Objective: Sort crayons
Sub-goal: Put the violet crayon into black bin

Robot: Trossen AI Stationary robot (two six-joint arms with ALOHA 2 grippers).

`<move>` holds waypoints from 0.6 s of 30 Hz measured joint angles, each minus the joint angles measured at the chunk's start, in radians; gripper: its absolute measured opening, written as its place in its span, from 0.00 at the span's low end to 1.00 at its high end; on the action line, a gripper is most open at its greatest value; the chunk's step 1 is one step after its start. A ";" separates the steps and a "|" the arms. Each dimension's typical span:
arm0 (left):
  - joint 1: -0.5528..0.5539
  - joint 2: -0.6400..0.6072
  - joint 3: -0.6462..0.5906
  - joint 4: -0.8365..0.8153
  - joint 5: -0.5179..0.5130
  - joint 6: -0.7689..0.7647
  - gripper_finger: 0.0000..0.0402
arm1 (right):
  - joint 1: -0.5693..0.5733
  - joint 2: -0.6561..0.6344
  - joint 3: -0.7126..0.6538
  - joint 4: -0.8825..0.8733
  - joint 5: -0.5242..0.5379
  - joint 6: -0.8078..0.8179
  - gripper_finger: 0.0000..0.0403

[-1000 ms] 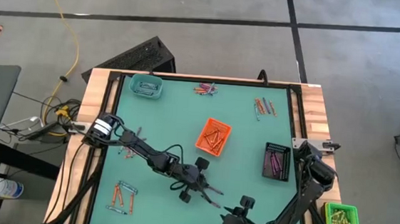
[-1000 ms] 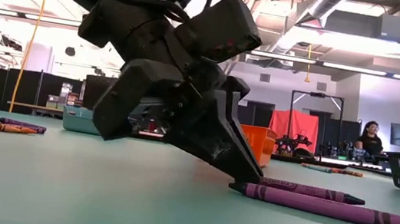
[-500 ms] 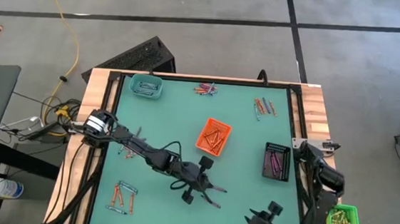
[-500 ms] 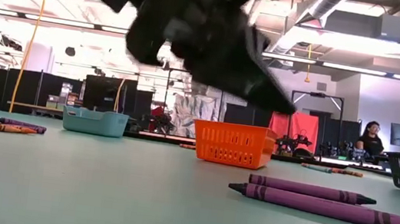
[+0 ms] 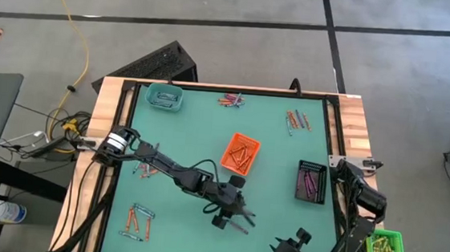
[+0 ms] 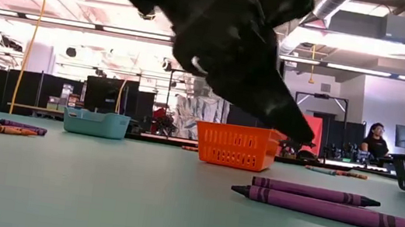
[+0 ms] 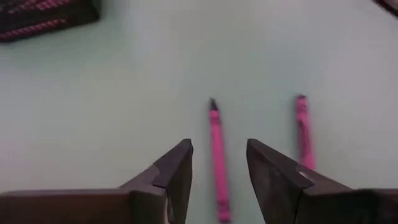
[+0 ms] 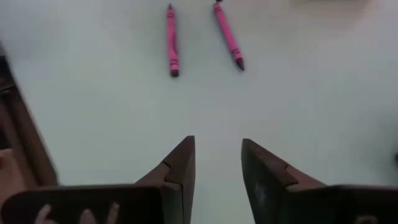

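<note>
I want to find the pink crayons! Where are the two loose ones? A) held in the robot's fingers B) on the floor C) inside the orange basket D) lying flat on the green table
D: both pink crayons lie flat on the green table, and the left gripper has open fingers over one.

Two purple wax crayons (image 6: pixel 328 204) lie side by side at lower right; the orange plastic basket (image 6: pixel 236 145) sits behind them, mid-frame.
</note>
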State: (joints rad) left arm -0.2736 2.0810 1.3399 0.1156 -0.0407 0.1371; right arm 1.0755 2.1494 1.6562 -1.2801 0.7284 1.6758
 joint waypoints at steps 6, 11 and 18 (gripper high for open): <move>0.026 0.054 0.122 -0.233 0.042 0.004 0.32 | -0.026 0.000 0.000 0.015 0.000 -0.061 0.31; 0.027 0.174 0.267 -0.370 0.062 0.032 0.29 | -0.029 -0.002 0.002 0.013 0.000 -0.070 0.31; 0.025 0.264 0.404 -0.533 0.055 0.048 0.22 | -0.027 -0.002 0.001 0.035 -0.002 -0.078 0.31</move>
State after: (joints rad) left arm -0.2489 2.3454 1.7441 -0.4178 0.0143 0.1851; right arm 1.0490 2.1479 1.6574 -1.2448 0.7269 1.5982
